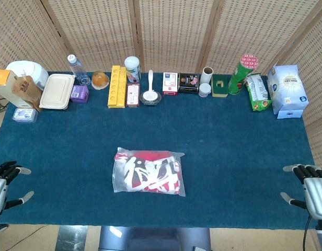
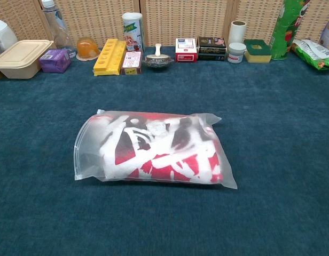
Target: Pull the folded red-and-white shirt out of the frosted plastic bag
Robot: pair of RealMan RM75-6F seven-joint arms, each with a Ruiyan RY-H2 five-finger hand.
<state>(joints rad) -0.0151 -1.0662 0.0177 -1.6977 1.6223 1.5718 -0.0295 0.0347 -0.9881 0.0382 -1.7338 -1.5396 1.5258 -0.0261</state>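
Frosted bag (image 2: 154,149): one; shirt (image 2: 164,154): one inside; both hands apart.

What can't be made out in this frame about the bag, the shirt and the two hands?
- Frosted plastic bag: which edge opens; neither view shows a clear mouth or seal.
- Shirt: its print and fold; the frosted film blurs them in both views.
- Left hand: cut off by the head view's left edge; absent from chest view.
- Right hand: partly cut off by the right edge; absent from chest view.
- Labels on the back-row boxes: too small.
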